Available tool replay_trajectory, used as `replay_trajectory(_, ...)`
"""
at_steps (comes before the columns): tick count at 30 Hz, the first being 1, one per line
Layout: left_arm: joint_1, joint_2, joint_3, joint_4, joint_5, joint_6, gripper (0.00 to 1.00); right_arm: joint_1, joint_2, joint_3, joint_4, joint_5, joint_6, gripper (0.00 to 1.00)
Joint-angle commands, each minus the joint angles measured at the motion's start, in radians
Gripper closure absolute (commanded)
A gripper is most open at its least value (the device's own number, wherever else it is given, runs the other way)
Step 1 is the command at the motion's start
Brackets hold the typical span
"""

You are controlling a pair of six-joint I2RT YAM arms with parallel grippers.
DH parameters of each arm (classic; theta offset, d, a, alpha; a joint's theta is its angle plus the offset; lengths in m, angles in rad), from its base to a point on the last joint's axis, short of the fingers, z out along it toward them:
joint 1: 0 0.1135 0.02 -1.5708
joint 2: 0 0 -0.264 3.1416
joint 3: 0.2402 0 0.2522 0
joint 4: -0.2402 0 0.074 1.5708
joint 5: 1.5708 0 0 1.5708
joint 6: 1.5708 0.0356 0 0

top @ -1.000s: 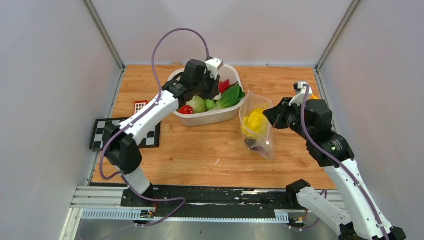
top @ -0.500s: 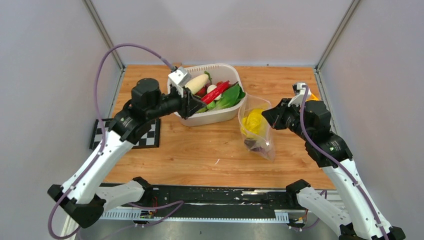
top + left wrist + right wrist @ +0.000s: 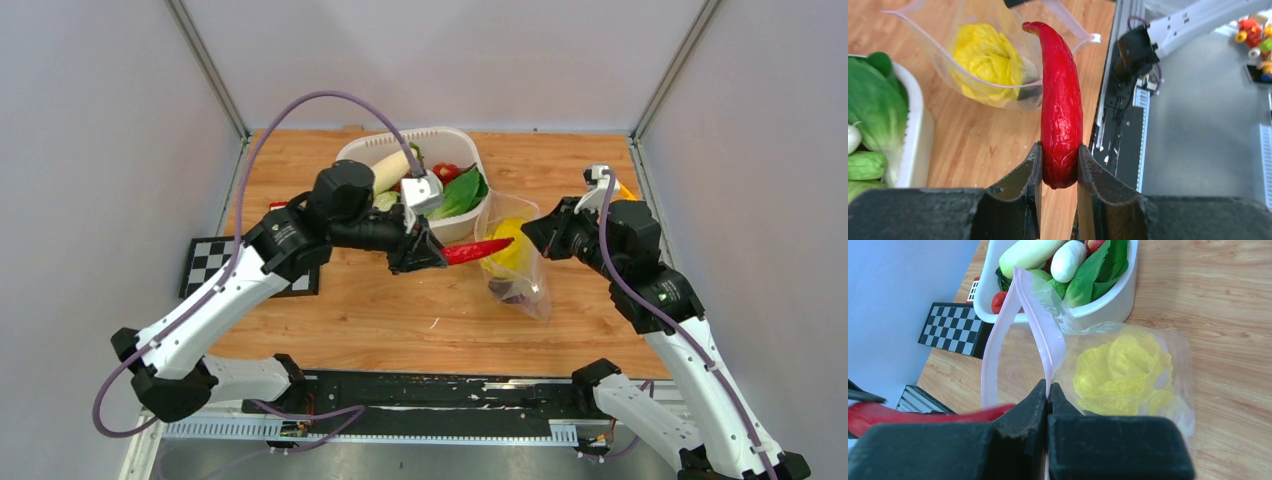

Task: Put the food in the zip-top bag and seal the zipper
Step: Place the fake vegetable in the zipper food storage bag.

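The left pincer [image 3: 1059,150] is closed to a narrow gap on the thick end of a long red plastic chilli pepper [image 3: 1060,95]. The pepper sticks straight out in front of the jaws, and its curved tip is just at the mouth of the bag. It looks light, stiff and wrinkled. Held at one end only, I judge it can swing or slip between the pads, but this end grip lets the tip enter first.

The right pincer [image 3: 1048,390] is fully closed on the edge of a clear floppy plastic zip-top bag [image 3: 1070,340]. It pinches the thin pale pink zipper strip [image 3: 1040,315] and lifts that side, so the mouth stands open toward the pepper. The film is thin and soft and I think it will fold down if released. The strip seems the firmest part, so it is the right place to hold.

Inside the bag lies a yellow plastic cabbage [image 3: 1118,372]. The bag rests on the wooden worktop [image 3: 1228,315], just beside a white plastic tub [image 3: 1118,305]. The tub holds more of the food: a long white plastic radish [image 3: 1028,254], green plastic leaves [image 3: 1098,267] and some small red pieces
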Motion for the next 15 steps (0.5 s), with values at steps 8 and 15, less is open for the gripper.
replay_trajectory(8,-0.128,0.197,0.246,-0.278,-0.15,0.191,0.77,0.002,-0.024,0.004,0.065,-0.102,-0.036,1.0)
replay_trajectory(15,-0.159,0.338,0.392,-0.404,-0.14,0.281,0.77,0.001,-0.033,-0.002,0.085,-0.187,-0.085,1.0)
